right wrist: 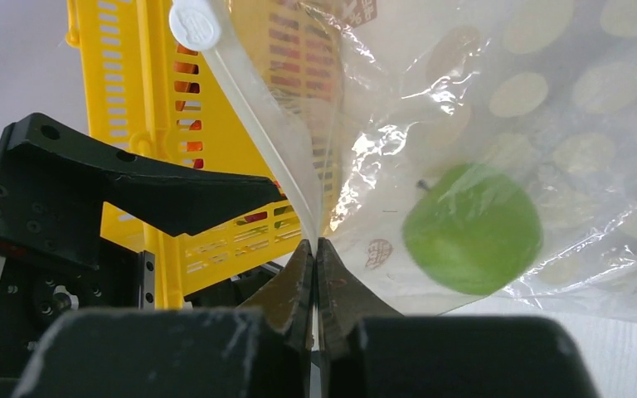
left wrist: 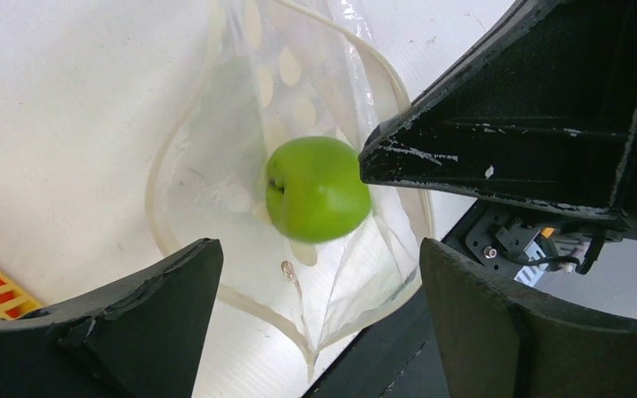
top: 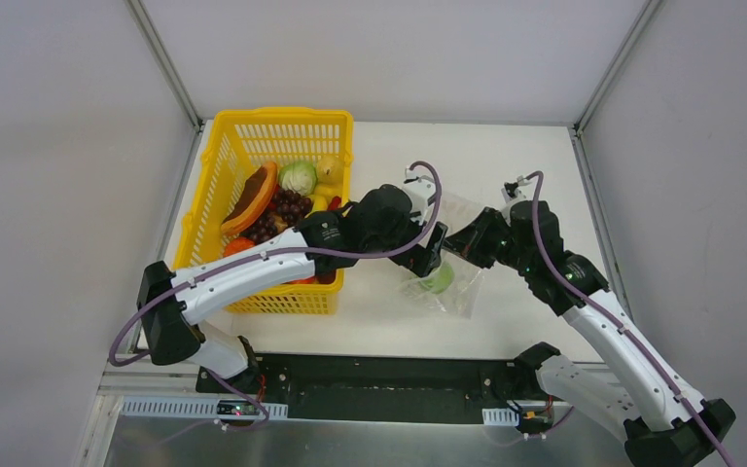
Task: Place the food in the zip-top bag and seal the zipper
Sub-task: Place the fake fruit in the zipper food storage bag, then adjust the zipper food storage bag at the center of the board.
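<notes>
Now, my right claw point(right wrist: 315, 249) is pinched fully closed on one lip of the bag point(right wrist: 547, 99), lifting the zipper point(right wrist: 249, 108) so the mouth gapes. My left claw point(left wrist: 319, 307) hangs just above that mouth, spread wide and holding nothing. A green apple point(left wrist: 315, 189) lies inside the bag, which rests on the table point(top: 506, 165) just right of the basket point(top: 216, 170). I judge the filling step is done, though more food point(top: 253, 202) waits in the basket, grapes point(top: 280, 216) and a cabbage point(top: 299, 177) among it. The next move calls for my left claw to close on the bag's mouth beside my right claw. Sealing comes last.
</notes>
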